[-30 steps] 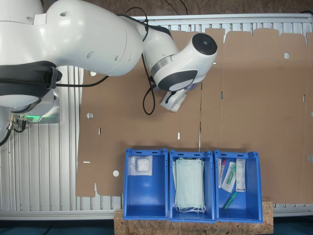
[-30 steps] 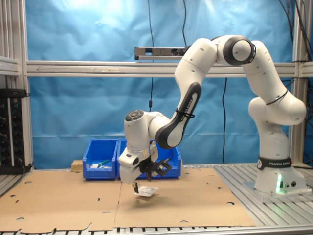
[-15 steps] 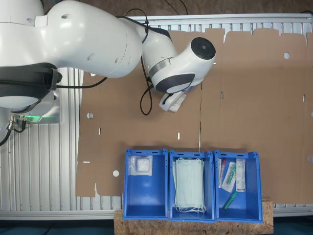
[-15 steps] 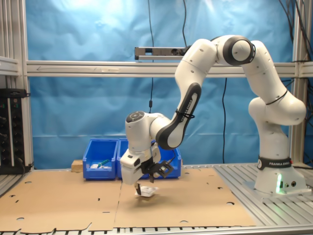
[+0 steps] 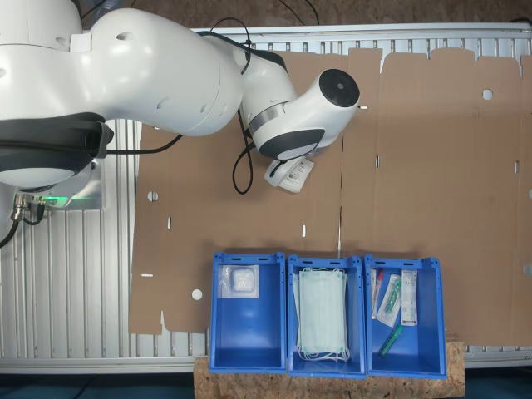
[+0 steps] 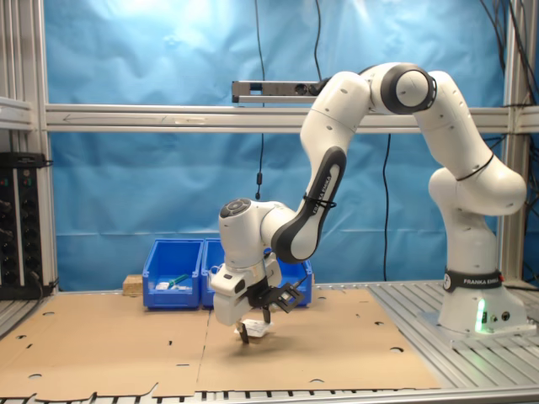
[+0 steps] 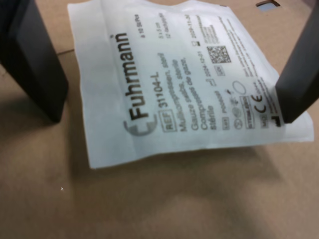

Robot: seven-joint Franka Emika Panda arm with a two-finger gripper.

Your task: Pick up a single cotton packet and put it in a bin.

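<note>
The cotton packet, flat and white with black print, lies on the brown cardboard, and I also see it under the wrist in both exterior views. My gripper is open and low over it. One dark finger stands on the cardboard beside the packet, the other finger at its opposite edge. In the second exterior view the gripper reaches down to the cardboard. The bin, a blue crate holding a clear square packet, is the one nearest the first exterior view's left.
Two more blue crates stand beside it: one with pale green masks, one with syringes and narrow packets. A cardboard sheet covers the metal table. The arm's base stands at the second exterior view's right.
The wrist has come down and shifted slightly toward the first exterior view's left. The open fingers now straddle the packet, which has not moved.
</note>
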